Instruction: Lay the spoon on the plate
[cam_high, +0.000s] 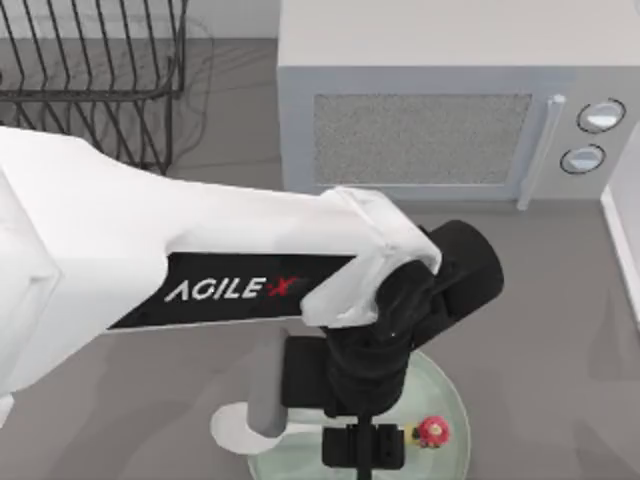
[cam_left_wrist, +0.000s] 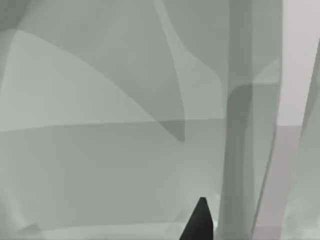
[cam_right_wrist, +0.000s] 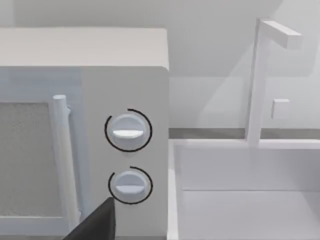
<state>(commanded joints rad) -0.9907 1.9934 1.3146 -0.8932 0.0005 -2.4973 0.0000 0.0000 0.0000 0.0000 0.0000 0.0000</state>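
1. The left arm reaches in from the left side of the table and bends down over the plate (cam_high: 452, 400), which lies at the near edge, in front of the microwave (cam_high: 440, 120).
2. The left hand (cam_high: 364, 448) hangs low over the middle of the plate, pointing straight down. Its black fingers look close together from above, but I cannot tell whether they are apart or pressed on anything.
3. The spoon (cam_high: 240, 428) shows as a white rounded shape at the plate's left edge, partly over the rim and partly on the grey table (cam_high: 560, 330). A grey link of the arm covers part of it, so I cannot tell whether the hand touches it.
4. A small red and pink thing (cam_high: 432, 431) sits on the plate just to the right of the hand.
5. The left wrist view is pale green, glossy surfaces up close, with one dark fingertip (cam_left_wrist: 200, 222) poking in at the edge.
6. A black wire dish rack (cam_high: 95, 75) stands at the far left corner, left of the microwave.
7. The right wrist view faces the microwave's two round knobs (cam_right_wrist: 128, 131) and door handle (cam_right_wrist: 62, 160), with a white sink (cam_right_wrist: 240, 200) and tap (cam_right_wrist: 257, 80) beside it. A dark finger (cam_right_wrist: 97, 225) of the right hand shows there; I cannot tell its state.
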